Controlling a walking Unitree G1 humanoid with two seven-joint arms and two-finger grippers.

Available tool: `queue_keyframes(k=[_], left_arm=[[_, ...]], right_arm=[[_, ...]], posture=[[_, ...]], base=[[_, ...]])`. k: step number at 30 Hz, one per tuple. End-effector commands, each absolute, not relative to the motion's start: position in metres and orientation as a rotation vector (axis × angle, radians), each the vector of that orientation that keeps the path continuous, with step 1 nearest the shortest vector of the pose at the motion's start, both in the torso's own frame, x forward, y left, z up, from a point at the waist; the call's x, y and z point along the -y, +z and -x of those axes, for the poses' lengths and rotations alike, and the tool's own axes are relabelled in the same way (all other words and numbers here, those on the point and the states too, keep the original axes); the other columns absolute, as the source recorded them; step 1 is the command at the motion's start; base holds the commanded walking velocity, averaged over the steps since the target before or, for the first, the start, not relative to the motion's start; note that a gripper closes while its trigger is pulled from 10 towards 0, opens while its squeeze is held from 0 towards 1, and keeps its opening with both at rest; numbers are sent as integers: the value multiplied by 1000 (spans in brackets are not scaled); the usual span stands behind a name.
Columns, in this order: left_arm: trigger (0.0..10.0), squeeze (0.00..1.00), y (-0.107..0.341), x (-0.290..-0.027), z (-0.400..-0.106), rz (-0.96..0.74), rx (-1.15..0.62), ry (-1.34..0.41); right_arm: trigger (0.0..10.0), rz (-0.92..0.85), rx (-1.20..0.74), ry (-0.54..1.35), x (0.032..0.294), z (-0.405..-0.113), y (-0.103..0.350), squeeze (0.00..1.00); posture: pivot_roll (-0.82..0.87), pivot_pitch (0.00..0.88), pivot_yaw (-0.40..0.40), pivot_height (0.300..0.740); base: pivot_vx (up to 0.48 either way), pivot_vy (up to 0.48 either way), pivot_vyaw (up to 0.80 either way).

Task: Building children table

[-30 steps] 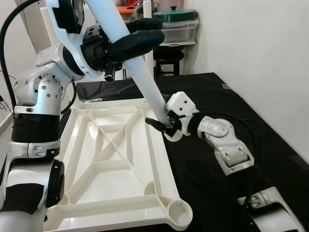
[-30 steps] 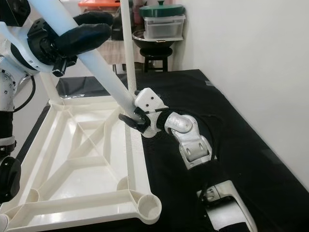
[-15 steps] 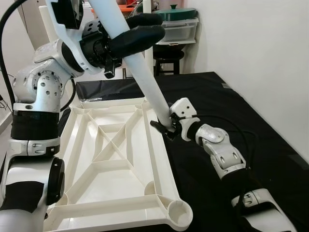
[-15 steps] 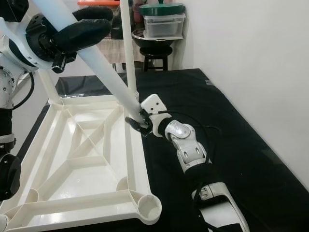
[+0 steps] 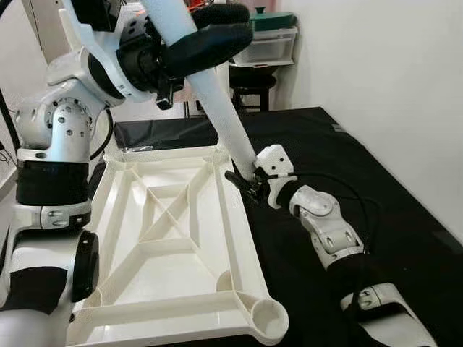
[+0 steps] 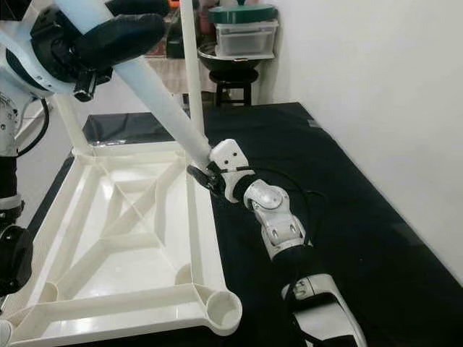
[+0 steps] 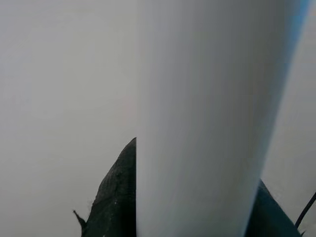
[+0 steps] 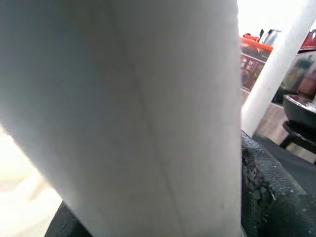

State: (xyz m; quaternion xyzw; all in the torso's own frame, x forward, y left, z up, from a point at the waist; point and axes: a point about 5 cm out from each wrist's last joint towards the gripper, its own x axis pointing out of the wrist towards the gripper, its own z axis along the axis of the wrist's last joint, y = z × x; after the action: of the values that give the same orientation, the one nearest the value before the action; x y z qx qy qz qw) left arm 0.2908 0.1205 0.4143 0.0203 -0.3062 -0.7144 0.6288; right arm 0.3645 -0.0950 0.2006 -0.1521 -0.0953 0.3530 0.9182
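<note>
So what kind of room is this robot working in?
Most likely a room in a home. An upturned white table top lies on a table covered with black cloth, and behind it a stool and a plastic storage box stand against a plain wall.

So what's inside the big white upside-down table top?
Inside the table top you can see crossing white ribs and a round empty socket at the near corner. Whatever lies under it is covered.

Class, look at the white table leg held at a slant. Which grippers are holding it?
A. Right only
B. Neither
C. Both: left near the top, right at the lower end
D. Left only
C: the left gripper clamps the table leg high up, and the right gripper grips its lower end.
</note>
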Motion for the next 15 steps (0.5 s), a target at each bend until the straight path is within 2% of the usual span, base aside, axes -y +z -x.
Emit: queue_keyframes(k=[1, 6, 7, 8, 11, 12, 15], left_arm=[[0, 0, 408, -94, -281, 132, 723, -1887], [0, 0, 404, -96, -288, 150, 703, -1841], [7176, 8, 403, -97, -290, 157, 702, -1810], [10000, 1000, 402, -99, -293, 159, 705, -1779], [10000, 1000, 402, -99, -294, 159, 709, -1760], [10000, 1000, 403, -105, -299, 182, 741, -1650], [10000, 1000, 403, -112, -304, 206, 764, -1559]], right_arm=[[0, 199, 327, 827, 65, -357, 220, 0], [0, 193, 344, 831, 64, -356, 220, 0], [0, 194, 341, 829, 64, -356, 219, 0], [0, 195, 336, 822, 65, -357, 218, 0], [0, 195, 333, 816, 66, -357, 217, 0], [0, 140, 319, 735, 76, -364, 217, 0], [0, 75, 319, 666, 86, -369, 220, 0]], posture=[[8, 0, 25, 740], [8, 0, 26, 740], [9, 0, 27, 740], [8, 0, 28, 740], [8, 0, 28, 740], [8, 0, 29, 740], [8, 0, 30, 740]], base=[[0, 0, 0], [0, 0, 0], [0, 0, 0], [0, 0, 0], [0, 0, 0], [0, 0, 0], [0, 0, 0]])
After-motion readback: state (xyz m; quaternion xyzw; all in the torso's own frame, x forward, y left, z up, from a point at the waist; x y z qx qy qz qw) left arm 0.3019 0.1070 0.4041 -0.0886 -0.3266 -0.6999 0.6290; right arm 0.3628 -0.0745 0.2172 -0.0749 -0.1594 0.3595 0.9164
